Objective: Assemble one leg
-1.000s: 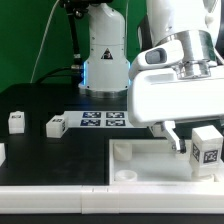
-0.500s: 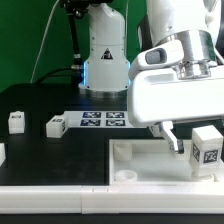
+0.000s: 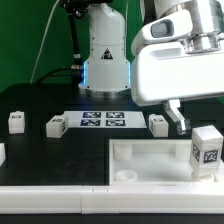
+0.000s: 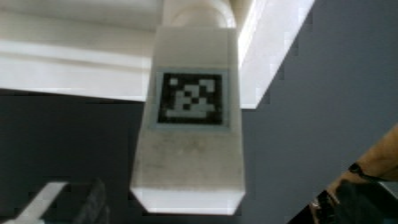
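Observation:
A white leg with a black-and-white tag stands upright at the corner of the large white tray-like piece, at the exterior view's right. My gripper hangs just above and to the left of it, apart from it, with one dark finger showing. In the wrist view the leg runs lengthwise with its tag facing the camera. Its far end meets the tray piece. Its near end is clear of my open jaws, not between them.
Three more loose legs lie on the black table: one and another at the left, and one beside the marker board. A white piece shows at the left edge. The robot base stands behind.
My gripper has risen straight up from beside the upright leg. The leg has stayed in place on the tray piece. A loose leg behind the gripper has come into view.

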### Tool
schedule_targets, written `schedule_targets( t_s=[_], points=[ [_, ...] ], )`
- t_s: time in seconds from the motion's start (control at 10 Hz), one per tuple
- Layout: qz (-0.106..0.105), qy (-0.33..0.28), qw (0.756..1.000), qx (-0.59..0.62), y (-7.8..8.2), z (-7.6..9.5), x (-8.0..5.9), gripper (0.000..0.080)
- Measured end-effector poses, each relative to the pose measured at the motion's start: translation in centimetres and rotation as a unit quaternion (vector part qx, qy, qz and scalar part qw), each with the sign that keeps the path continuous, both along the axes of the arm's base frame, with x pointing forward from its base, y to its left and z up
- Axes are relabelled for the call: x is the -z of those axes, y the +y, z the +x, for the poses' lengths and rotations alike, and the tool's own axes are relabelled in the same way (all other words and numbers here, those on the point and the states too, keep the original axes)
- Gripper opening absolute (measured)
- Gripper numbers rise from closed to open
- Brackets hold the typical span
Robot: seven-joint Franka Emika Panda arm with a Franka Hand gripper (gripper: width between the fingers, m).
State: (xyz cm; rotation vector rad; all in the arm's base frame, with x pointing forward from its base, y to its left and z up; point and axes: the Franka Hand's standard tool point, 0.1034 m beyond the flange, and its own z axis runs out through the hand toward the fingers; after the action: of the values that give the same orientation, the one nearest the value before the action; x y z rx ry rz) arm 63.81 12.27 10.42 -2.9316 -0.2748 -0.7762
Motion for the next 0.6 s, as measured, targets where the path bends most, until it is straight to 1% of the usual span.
schedule_targets(
  t_s=[0.1,0.2,0.3,0.4,0.5,0.6],
  points=[
    [0.000,0.005,1.000,0.000,0.0,-0.1,0.3,0.0649],
    [0.005,0.078,0.997,-0.008,0.7,-1.0,0.8,0.0649],
    [0.002,0.114,0.993,-0.018,0.3,-0.8,0.8,0.0649],
    [0.001,0.142,0.990,-0.019,-0.7,-0.5,1.3,0.0649],
    [-0.001,0.195,0.980,-0.027,-1.0,-0.9,1.6,0.0649],
    [-0.003,0.227,0.973,-0.032,-1.4,-0.5,1.3,0.0649]
  ],
)
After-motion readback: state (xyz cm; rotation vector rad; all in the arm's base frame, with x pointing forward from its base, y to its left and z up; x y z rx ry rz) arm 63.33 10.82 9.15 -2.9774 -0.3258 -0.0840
